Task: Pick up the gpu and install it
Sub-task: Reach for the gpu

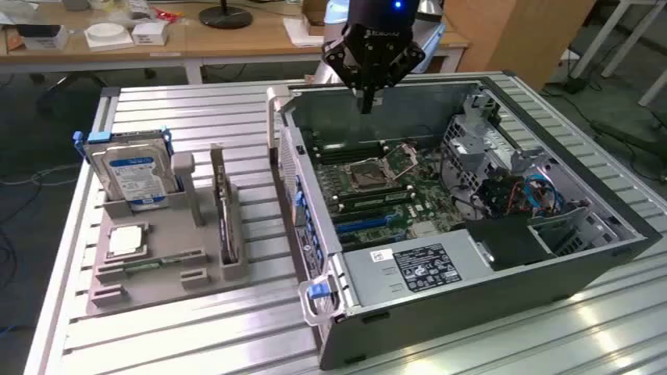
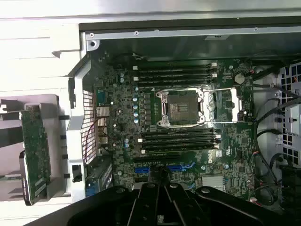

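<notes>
Exterior view: gripper [image 1: 366,104] is hovering over the motherboard inside the open computer case [image 1: 501,301], fingers pressed together, carrying nothing. The gpu [image 1: 220,207] is standing on edge in the grey holder [image 1: 156,289] on the counter [image 1: 208,109], lying toward the exterior view's left of the gripper and nearer the camera, well apart from it, long axis running parallel to the case's side wall. Wrist view: gripper [image 2: 160,183] is hanging closed over the motherboard [image 2: 188,141]; gpu [image 2: 35,155] is sitting outside the case, beyond its perforated wall, untouched
</notes>
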You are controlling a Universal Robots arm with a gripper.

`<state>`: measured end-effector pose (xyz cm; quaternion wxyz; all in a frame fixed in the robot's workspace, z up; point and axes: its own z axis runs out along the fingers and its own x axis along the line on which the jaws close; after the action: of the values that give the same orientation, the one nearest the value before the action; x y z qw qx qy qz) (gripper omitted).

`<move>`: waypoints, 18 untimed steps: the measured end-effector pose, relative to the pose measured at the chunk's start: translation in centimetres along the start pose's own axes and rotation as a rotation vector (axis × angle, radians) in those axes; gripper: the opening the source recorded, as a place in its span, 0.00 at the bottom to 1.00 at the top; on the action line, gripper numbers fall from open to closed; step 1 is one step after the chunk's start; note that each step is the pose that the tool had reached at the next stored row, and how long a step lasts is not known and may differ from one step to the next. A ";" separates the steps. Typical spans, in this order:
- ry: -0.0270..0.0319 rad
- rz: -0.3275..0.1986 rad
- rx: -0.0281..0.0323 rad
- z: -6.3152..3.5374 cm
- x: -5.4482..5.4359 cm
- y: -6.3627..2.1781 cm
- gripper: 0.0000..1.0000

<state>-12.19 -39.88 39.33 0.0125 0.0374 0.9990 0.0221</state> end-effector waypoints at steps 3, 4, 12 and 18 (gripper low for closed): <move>0.0000 0.000 0.0000 0.00 0.0 0.00 0.10; 0.0000 0.000 0.0000 0.00 0.0 0.00 0.10; 0.0000 0.000 0.0000 -0.02 0.7 -0.05 0.10; 0.0000 0.000 0.0000 -0.05 1.7 -0.13 0.10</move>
<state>-13.92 -39.89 39.33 0.0125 0.0374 0.9990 0.0221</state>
